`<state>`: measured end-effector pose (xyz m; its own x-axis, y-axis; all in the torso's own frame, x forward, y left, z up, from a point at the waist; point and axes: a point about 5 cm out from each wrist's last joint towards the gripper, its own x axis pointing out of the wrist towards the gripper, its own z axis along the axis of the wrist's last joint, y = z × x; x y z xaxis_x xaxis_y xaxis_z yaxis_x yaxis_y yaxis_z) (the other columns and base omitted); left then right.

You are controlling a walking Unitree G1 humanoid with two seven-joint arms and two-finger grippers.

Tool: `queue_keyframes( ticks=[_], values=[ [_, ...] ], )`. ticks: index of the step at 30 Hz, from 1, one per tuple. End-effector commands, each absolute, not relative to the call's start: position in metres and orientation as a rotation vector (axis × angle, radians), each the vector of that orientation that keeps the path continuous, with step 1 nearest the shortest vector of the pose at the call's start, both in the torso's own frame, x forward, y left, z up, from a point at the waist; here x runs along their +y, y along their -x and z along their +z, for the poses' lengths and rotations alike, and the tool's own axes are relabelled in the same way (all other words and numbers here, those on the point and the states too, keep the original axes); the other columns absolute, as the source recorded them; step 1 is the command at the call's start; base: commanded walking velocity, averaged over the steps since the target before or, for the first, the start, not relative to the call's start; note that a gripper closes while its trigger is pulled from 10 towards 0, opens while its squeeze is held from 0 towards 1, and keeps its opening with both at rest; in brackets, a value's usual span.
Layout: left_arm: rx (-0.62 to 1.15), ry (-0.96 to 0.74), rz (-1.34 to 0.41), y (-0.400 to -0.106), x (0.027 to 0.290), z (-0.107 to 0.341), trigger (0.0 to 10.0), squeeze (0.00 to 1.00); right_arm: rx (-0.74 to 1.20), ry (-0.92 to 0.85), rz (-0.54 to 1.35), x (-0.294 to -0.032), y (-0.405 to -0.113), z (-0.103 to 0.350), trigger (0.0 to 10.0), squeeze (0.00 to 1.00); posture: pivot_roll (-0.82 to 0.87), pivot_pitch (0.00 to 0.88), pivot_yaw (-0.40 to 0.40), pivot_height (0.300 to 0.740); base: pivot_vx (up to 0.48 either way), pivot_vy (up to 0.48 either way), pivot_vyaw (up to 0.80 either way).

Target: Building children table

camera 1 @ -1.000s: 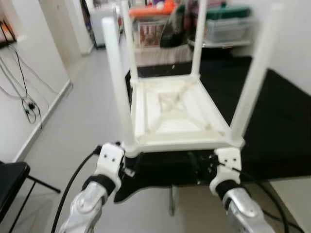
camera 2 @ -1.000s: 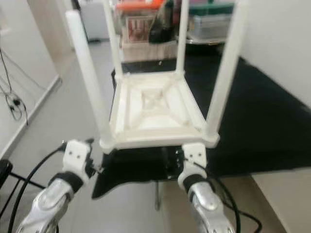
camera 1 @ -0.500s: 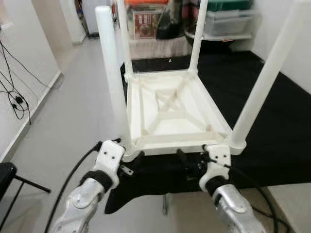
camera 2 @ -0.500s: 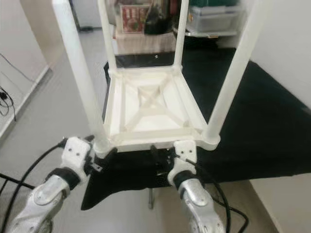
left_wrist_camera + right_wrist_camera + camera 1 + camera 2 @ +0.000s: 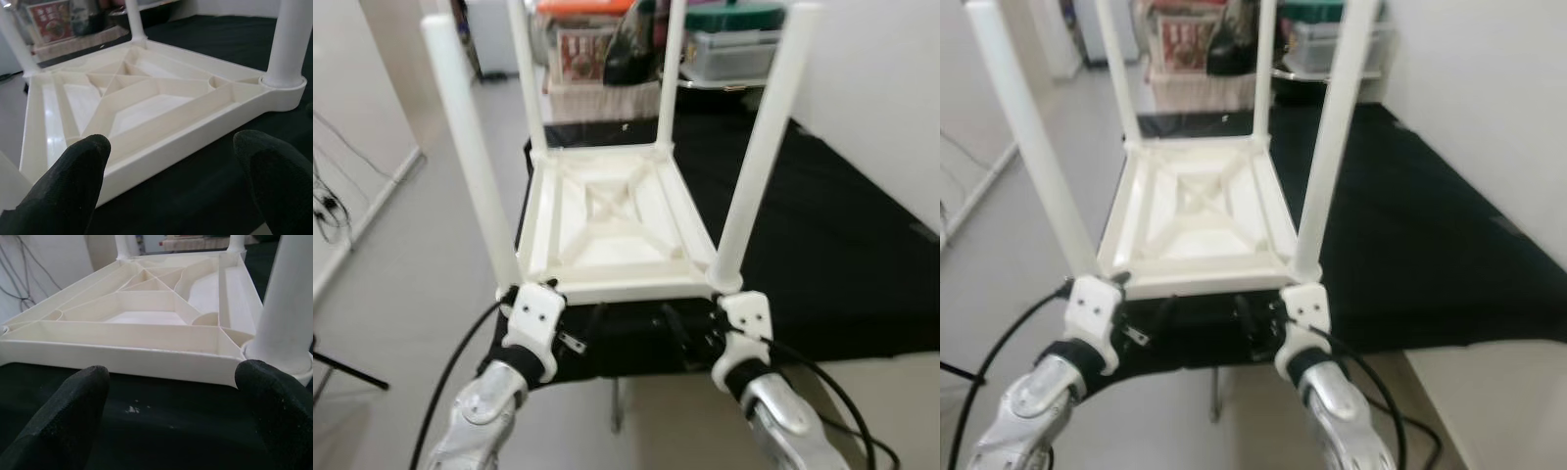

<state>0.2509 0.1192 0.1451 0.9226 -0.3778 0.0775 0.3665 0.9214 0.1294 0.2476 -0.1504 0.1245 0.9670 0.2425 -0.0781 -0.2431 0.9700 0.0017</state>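
The white plastic table point(image 5: 615, 220) lies upside down on a black cloth point(image 5: 842, 245), all four legs up, its near edge just ahead of both claws. The left gripper point(image 5: 171, 191) and right gripper point(image 5: 171, 421) each have fingers spread apart, holding nothing. The table looks light, stiff and somewhat slippery; the ribbed rim near the corner legs seems the best hold.
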Motion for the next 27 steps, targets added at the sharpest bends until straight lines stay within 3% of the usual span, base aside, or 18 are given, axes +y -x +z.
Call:
queue_keyframes(
  ticks=[1,10,21,27],
  values=[
    [-0.107,-0.138,-0.331,-0.253,0.126,0.147,10.0,0.00,0.078,0.004,0.259,-0.147,-0.247,0.125,10.0,0.00,-0.08,0.031,0.026,0.740,0.000,0.000,0.00],
    [-0.148,-0.214,-0.176,-0.266,0.148,0.158,10.0,0.00,0.077,0.002,0.270,-0.146,-0.248,0.126,10.0,0.00,-0.08,0.030,0.027,0.740,0.000,0.000,0.00],
    [-0.243,-0.250,-0.117,-0.279,0.155,0.181,10.0,0.00,0.063,-0.003,0.286,-0.145,-0.248,0.127,10.0,0.00,-0.08,0.024,0.025,0.740,0.000,0.000,0.00],
    [-0.334,-0.278,0.012,-0.294,0.179,0.209,10.0,0.00,0.009,0.033,0.285,-0.152,-0.257,0.140,10.0,0.00,-0.08,0.023,0.033,0.740,0.000,0.000,0.00]
  ],
)
